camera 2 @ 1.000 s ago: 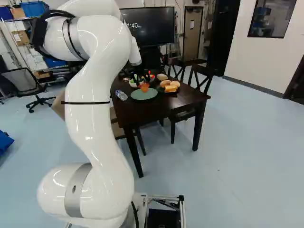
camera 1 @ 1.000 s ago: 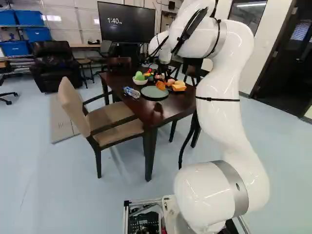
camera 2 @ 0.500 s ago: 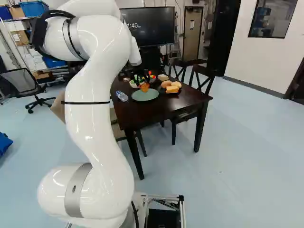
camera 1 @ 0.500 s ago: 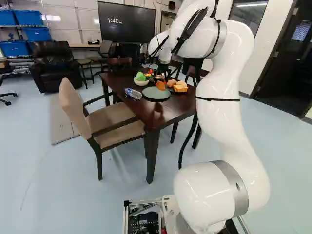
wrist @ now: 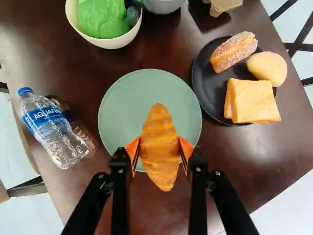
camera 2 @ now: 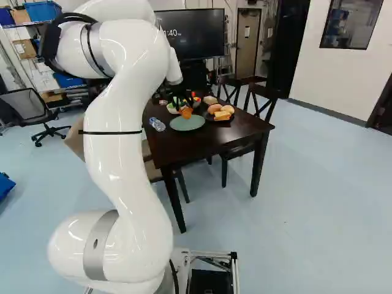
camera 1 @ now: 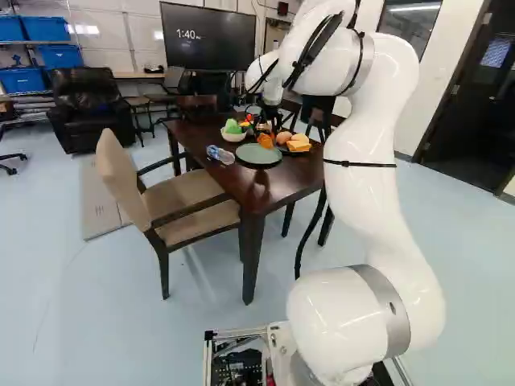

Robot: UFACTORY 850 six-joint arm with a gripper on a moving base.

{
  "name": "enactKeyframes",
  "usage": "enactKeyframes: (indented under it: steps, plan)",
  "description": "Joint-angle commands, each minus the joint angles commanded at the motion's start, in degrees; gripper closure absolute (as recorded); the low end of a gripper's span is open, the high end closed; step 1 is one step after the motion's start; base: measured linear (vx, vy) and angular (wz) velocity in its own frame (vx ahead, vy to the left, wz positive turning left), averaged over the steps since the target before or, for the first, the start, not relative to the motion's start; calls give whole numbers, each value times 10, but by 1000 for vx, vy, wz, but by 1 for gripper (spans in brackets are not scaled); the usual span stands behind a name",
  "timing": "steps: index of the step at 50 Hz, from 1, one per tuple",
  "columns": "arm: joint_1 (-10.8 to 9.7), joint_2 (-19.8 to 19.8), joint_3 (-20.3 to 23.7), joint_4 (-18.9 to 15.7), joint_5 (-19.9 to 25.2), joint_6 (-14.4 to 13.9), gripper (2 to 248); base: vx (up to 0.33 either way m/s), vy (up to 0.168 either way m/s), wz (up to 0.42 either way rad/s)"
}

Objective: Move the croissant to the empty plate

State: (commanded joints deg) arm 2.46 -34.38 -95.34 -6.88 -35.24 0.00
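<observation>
Evidently the black two-fingered gripper (camera 2: 185,109) has its orange pads against both sides of the glossy golden-brown croissant (wrist: 159,147), fingers parted by its width. In the wrist view the croissant overlaps the round, matte green plate (wrist: 120,105); contact with it I can't tell. The black plate (wrist: 200,93) bears a sugar-crusted split doughnut (wrist: 234,51), a smooth bun (wrist: 268,67) and a square bread sandwich (wrist: 252,102). A cream bowl (wrist: 115,42) holds crinkled green leaves (wrist: 101,18). Only the left base view shows the tan padded armchair (camera 1: 193,193) nearly whole.
</observation>
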Motion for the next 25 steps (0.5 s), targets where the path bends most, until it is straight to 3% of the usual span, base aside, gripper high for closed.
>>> enactKeyframes:
  steps: [25]
  plan:
    - [0, -5, -7, 0, 0, 0, 124, 0, 0, 0]
